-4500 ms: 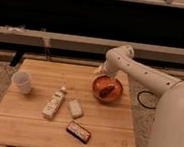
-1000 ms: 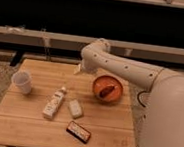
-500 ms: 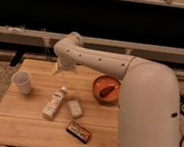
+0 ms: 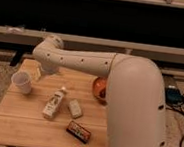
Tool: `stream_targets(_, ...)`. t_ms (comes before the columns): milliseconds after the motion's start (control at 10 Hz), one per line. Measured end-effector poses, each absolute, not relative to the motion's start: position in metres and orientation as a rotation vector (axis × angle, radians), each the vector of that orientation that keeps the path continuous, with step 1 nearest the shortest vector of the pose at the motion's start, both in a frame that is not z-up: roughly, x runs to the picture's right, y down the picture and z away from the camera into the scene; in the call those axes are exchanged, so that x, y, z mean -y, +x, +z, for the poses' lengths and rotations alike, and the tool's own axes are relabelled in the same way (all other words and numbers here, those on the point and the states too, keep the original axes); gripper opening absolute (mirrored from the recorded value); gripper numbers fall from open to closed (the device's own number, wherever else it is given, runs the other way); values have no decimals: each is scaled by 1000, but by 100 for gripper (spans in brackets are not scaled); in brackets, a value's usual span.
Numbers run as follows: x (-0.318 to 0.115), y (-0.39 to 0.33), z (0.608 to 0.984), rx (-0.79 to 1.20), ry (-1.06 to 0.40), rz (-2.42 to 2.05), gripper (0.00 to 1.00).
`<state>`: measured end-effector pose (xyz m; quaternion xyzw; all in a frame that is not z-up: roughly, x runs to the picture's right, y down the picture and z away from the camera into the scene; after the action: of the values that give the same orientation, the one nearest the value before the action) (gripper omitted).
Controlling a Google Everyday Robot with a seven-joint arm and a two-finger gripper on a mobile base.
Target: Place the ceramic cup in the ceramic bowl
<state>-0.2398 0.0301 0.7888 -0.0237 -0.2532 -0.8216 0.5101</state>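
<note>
- Hand (image 4: 37, 74) hangs over the left rear of the light wooden surface (image 4: 28, 125) — open.
- Small white ceramic cup (image 4: 22, 82) stands upright just beside it — well apart from the round orange-brown bowl (image 4: 99, 88).

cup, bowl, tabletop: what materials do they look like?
cup: plain white, dull sheen, likely ceramic. bowl: glossy orange-brown glaze, probably ceramic; mostly hidden behind the arm. table: pale wood slats with visible seams, possibly bamboo. tool hangs beside the cup, over the table's far side.
</note>
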Motion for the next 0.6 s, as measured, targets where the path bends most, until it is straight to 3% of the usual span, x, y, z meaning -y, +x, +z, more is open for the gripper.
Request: stream_targets(600, -20, -288, 792, 635, -11, -2050, 80)
